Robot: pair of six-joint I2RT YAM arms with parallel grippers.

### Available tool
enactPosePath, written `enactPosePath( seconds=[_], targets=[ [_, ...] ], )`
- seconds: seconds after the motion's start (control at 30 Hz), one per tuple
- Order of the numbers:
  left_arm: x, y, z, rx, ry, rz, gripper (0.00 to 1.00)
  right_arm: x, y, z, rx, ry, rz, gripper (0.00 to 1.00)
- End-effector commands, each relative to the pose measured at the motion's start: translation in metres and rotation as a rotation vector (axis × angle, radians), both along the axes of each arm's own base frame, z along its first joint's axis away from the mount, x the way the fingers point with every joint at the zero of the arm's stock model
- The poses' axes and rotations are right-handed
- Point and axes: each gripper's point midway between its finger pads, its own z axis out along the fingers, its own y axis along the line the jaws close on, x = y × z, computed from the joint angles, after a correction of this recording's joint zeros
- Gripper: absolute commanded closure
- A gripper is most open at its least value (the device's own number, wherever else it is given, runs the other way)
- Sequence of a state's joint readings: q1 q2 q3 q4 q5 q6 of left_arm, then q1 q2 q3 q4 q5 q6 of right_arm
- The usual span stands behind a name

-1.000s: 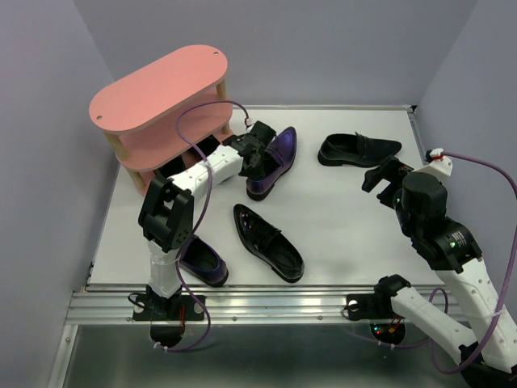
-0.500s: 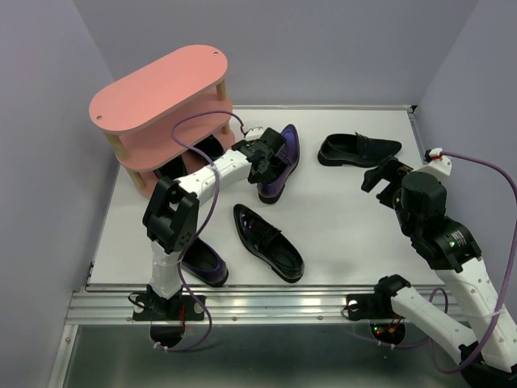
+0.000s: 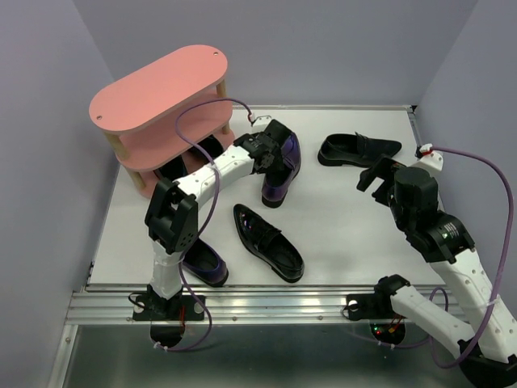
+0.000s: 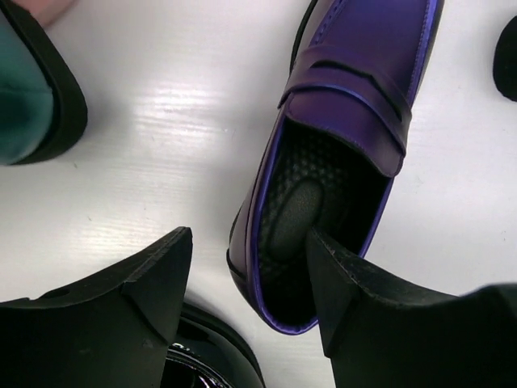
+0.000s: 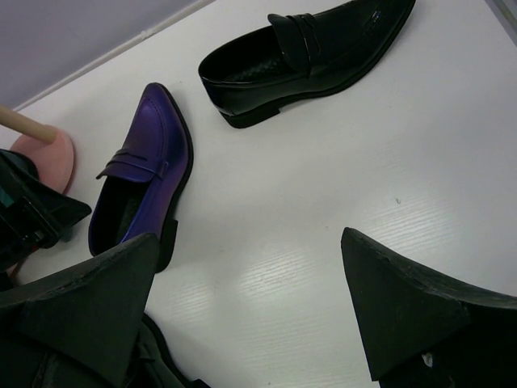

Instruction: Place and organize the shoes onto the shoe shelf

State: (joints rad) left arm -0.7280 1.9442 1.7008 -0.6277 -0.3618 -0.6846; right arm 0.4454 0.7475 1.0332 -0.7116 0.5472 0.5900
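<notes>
The pink shoe shelf [image 3: 157,85] stands at the back left. A purple shoe [image 3: 283,174] rests on the table just right of it, its heel toward me. My left gripper [image 3: 271,149] hovers over that heel with its jaws open: one finger [image 4: 363,291] is above the shoe's opening, the other [image 4: 137,299] outside its left wall, and neither presses the purple shoe [image 4: 347,121]. My right gripper [image 3: 380,174] is open over bare table [image 5: 266,267], near a black loafer [image 3: 358,149]. A glossy black shoe [image 3: 266,241] and a second purple shoe [image 3: 202,260] lie near the front.
A teal shoe with a black sole lies at the shelf's lowest level, close to the left gripper. The glossy black shoe [image 4: 202,356] lies a little nearer me than the left fingers. Grey walls close in the table's left, back and right sides.
The left gripper carried the purple shoe a little to the right, turned it straighter, and opened its jaws, letting it go. The right arm shifted slightly and stayed open.
</notes>
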Motion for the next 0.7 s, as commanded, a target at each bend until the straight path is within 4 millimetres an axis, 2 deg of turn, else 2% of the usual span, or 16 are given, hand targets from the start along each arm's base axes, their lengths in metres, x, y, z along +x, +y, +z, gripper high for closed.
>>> enactPosePath(
  seconds=[0.0,0.17,0.43,0.5,0.63,0.67],
  targets=[
    [0.011,0.006,0.018,0.129,-0.05,-0.097,0.32,0.001,-0.001,0.025,0.006,-0.059,0.006,0.0],
    [0.015,0.0,0.003,0.171,-0.008,-0.187,0.41,0.004,0.0,0.029,0.006,-0.061,0.011,0.0],
    [0.009,-0.003,-0.035,0.168,0.071,-0.246,0.42,0.004,0.002,0.027,0.01,-0.057,0.014,0.0],
    [0.006,-0.004,-0.041,0.162,0.083,-0.254,0.45,0.003,0.001,0.027,0.011,-0.06,0.013,0.0],
    [0.006,-0.002,-0.044,0.163,0.082,-0.247,0.69,0.002,0.0,0.024,0.011,-0.056,0.009,0.0],
    [0.006,-0.001,-0.044,0.164,0.084,-0.246,0.84,0.002,0.0,0.023,0.012,-0.057,0.007,0.0]
  ],
)
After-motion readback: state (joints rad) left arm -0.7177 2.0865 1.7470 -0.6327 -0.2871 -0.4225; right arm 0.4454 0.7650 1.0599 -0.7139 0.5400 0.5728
